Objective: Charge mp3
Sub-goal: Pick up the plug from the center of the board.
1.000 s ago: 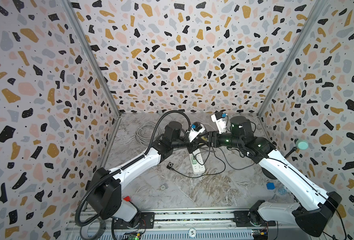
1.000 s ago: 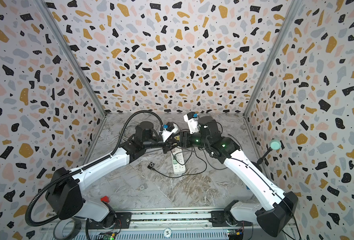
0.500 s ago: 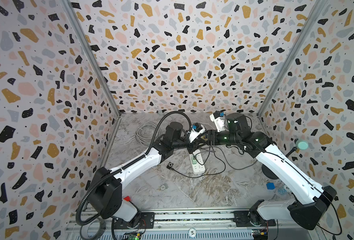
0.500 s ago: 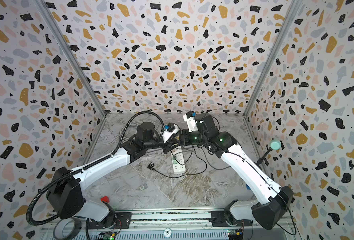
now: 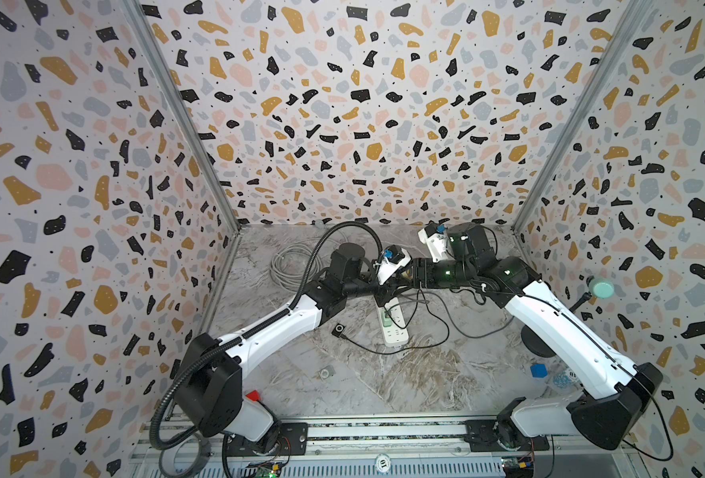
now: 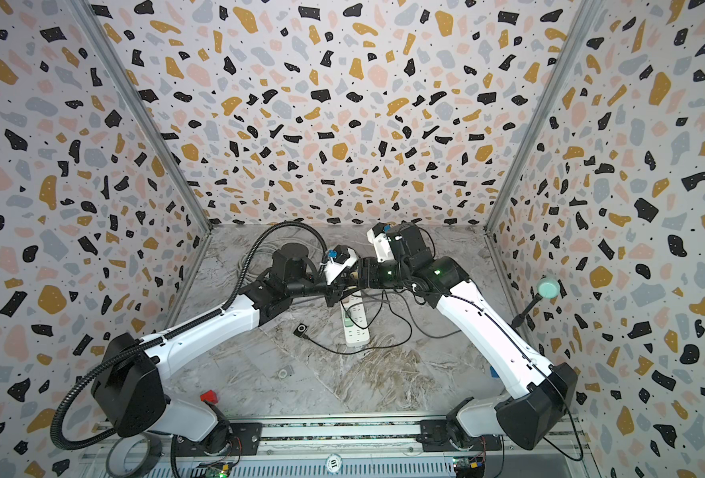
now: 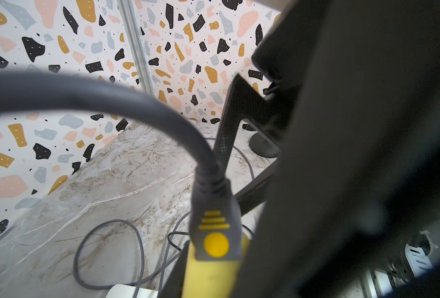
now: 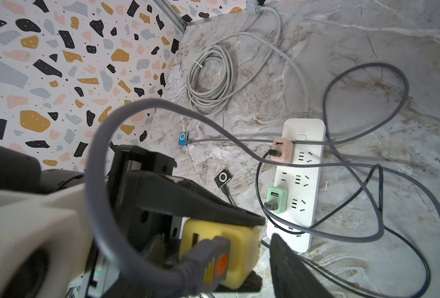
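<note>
Left arm (image 5: 276, 327) and right arm (image 5: 549, 314) meet over the strip (image 8: 299, 180), nearly touching; a sideways swing could knock them. Slack cable (image 8: 96, 180) across the strip may snag. Left gripper (image 8: 252, 254) clamps the adapter (image 8: 242, 240); right gripper (image 5: 408, 276) gapes, empty. Blue mp3 (image 8: 182, 138) lies between strip and left wall (image 8: 33, 77). Bare table (image 5: 384, 393) lies on the strip's near side.

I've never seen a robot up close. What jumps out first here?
Two white-and-black robot arms meet tip to tip inside speckled terrazzo walls. There the left claw pinches a yellow cube charger with a grey cable plugged in, above a white power strip.
</note>
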{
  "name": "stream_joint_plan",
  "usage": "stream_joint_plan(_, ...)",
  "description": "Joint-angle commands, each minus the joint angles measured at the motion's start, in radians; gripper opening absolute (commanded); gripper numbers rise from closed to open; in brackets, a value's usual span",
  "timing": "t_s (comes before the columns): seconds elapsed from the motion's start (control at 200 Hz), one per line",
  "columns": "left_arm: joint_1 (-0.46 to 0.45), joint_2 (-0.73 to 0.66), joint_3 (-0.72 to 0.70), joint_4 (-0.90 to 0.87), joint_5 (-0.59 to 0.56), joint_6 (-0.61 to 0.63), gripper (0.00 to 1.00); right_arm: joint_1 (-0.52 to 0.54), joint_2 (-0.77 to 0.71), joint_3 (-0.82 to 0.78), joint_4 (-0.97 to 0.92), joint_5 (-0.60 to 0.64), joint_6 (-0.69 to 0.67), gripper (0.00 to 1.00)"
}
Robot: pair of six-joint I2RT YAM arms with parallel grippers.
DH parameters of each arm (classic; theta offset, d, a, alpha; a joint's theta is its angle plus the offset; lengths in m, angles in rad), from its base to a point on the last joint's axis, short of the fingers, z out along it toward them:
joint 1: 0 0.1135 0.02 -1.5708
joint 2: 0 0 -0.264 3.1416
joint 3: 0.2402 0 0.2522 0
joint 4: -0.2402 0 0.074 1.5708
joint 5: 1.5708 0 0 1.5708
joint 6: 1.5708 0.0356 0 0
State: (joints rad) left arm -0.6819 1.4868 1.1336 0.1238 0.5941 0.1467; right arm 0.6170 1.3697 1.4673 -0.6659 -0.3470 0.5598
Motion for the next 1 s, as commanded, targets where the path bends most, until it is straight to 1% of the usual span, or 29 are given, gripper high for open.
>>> stream_joint_plan(0.0,-0.007,-0.032,0.002,0.088,-0.009,0.016,0.00,0.008,0.019,0.028,-0.067,-0.010,-0.006,0.64)
stream_joint_plan(0.255,-0.011,-0.040,0.005,0.097,-0.051,0.027,0.00,0.023,0.063,0.028,-0.120,-0.035,-0.044,0.61)
stream_joint_plan(0.355,-0.016,-0.044,0.005,0.105,-0.068,0.033,0.00,0.025,0.089,0.039,-0.159,-0.018,-0.062,0.58)
stream_joint_plan(0.446,-0.017,-0.053,-0.002,0.119,-0.088,0.031,0.00,0.024,0.098,0.037,-0.160,-0.016,-0.069,0.53)
stream_joint_plan(0.516,-0.018,-0.060,-0.008,0.121,-0.099,0.026,0.00,0.024,0.101,0.032,-0.153,-0.021,-0.073,0.48)
stream_joint_plan(0.566,-0.018,-0.063,-0.012,0.156,-0.098,0.018,0.00,0.026,0.098,0.027,-0.139,-0.020,-0.077,0.42)
stream_joint_plan(0.651,-0.018,-0.063,-0.013,0.170,-0.095,0.005,0.00,0.026,0.082,0.004,-0.083,-0.043,-0.066,0.36)
stream_joint_plan(0.681,-0.018,-0.063,-0.015,0.174,-0.094,0.001,0.00,0.026,0.078,0.000,-0.072,-0.049,-0.064,0.32)
stream_joint_plan(0.761,-0.018,-0.069,-0.028,0.193,-0.098,-0.013,0.00,0.024,0.076,-0.002,-0.068,-0.061,-0.061,0.25)
stream_joint_plan(0.901,-0.018,-0.070,-0.042,0.213,-0.100,-0.038,0.00,0.023,0.059,-0.008,-0.061,-0.076,-0.048,0.21)
stream_joint_plan(0.996,-0.018,-0.066,-0.051,0.229,-0.100,-0.059,0.02,0.018,0.047,-0.012,-0.046,-0.081,-0.034,0.19)
